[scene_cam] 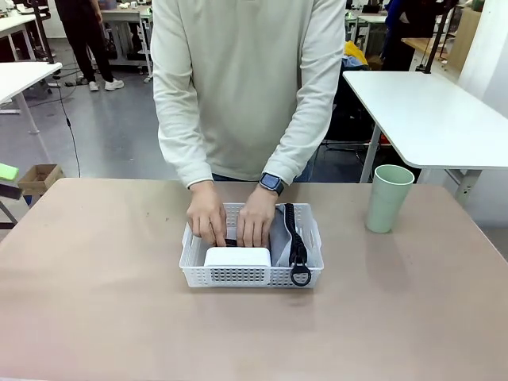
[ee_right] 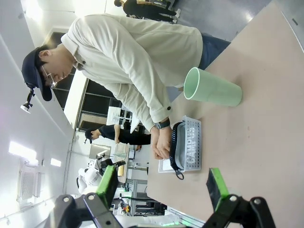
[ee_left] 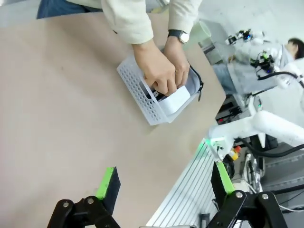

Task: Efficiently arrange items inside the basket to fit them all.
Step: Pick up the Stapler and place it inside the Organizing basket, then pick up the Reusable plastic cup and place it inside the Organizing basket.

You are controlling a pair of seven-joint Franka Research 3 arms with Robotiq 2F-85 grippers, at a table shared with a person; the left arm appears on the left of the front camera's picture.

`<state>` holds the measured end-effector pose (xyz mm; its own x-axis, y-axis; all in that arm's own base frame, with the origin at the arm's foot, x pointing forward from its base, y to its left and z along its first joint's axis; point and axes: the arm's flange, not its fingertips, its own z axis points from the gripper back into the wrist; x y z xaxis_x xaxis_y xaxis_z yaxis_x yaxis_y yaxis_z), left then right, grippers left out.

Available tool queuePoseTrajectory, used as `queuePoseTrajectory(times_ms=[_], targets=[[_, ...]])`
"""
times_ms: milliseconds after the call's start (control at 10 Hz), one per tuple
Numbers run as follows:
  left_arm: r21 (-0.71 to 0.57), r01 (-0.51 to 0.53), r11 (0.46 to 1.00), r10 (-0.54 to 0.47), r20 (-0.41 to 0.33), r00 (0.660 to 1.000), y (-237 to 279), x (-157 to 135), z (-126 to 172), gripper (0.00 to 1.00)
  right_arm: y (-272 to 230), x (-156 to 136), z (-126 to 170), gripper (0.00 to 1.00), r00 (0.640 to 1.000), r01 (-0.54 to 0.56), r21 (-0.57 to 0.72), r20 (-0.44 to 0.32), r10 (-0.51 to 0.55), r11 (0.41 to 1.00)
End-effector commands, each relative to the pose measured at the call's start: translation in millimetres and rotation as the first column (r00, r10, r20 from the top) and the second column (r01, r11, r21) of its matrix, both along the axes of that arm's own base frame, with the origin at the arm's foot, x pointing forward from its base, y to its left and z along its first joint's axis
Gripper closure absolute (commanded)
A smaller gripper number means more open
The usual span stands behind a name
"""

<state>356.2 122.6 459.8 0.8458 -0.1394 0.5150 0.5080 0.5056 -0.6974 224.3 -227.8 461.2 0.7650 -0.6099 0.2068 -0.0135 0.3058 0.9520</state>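
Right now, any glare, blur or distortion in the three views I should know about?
Front view: even soft light, faint shadows under the basket and cup, all sharp. Left wrist view: rolled, wide-angle, table edge slanted, basket crisp. Right wrist view: rolled sideways, ceiling lights blown out at left, "CAMPUS" on the basket legible.

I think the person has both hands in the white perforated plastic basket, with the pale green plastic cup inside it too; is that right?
Not quite: the pale green plastic cup stands upright on the table outside the white perforated plastic basket, as the front view shows.
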Motion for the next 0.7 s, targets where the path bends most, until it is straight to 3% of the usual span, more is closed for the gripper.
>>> queuePoseTrajectory(times_ms=[0,600], targets=[[0.010,-0.016,1.000,0.016,0.004,1.000,3.5,-5.1,1.7,0.00,0.1,0.8,0.4,0.00,0.999,0.001,0.001,0.041,-0.001,1.000],[0.010,-0.016,1.000,0.016,0.004,1.000,3.5,-5.1,1.7,0.00,0.1,0.8,0.4,0.00,0.999,0.001,0.001,0.041,-0.001,1.000]])
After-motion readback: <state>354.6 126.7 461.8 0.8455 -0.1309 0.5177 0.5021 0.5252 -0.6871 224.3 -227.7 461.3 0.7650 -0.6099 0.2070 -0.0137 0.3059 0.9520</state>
